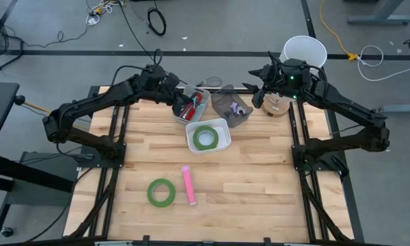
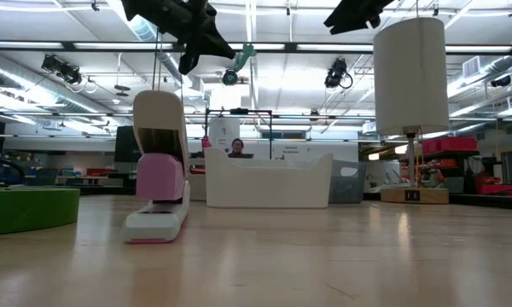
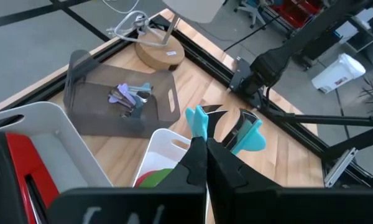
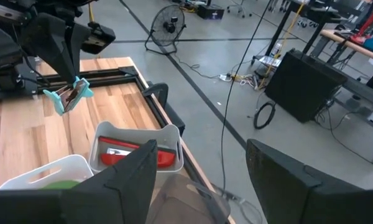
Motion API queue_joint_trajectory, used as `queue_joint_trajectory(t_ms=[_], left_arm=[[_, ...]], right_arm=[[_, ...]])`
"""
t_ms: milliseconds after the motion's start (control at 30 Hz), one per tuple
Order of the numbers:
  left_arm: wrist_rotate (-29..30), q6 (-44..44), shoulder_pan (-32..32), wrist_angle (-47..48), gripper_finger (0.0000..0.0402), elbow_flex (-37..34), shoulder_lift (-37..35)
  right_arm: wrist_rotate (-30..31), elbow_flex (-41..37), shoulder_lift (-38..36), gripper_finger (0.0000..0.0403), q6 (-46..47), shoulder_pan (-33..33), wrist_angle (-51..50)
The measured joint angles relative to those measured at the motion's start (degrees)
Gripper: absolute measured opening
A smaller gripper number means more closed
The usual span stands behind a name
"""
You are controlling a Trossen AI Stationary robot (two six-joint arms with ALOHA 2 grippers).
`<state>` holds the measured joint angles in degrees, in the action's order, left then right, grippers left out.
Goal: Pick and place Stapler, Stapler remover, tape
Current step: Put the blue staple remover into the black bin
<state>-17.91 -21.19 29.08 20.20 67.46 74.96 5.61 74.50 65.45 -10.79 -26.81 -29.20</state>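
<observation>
A teal staple remover (image 3: pixel 227 127) is being pinched by the left gripper (image 3: pixel 205 155) above the wooden table (image 1: pixel 260 184)'s far edge; the right gripper (image 4: pixel 199 168) is being held wide

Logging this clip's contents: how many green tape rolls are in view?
2: one tape roll lies on the bare table, another sits in the white bin. Others could be hidden inside bins.

Grey concrete floor (image 1: pixel 48 20) around the wooden worktop (image 1: pixel 246 184), black floor tape lines and loose cables (image 1: pixel 157 20) at the far side, yellow cord (image 1: pixel 331 31) far right. White round lampshade near the far right corner. Floor fan (image 4: pixel 168 25) and a dark cabinet (image 4: pixel 311 81) stand on the floor. Ceiling with strip lights (image 2: pixel 60 44), ducts, hanging cameras (image 2: pixel 336 72); shelves (image 2: pixel 448 158) right; a person (image 2: pixel 236 148) seated far back.
</observation>
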Motion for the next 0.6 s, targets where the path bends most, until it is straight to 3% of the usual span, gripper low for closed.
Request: queue_joint_trajectory(t_ms=[600], left_arm=[[-0.4, 1.1, -0.6, -2.3, 0.0, 0.0, 0.0]], right_arm=[[0.0, 0.0, 0.0, 0.0245, 0.0, 0.0, -0.1]])
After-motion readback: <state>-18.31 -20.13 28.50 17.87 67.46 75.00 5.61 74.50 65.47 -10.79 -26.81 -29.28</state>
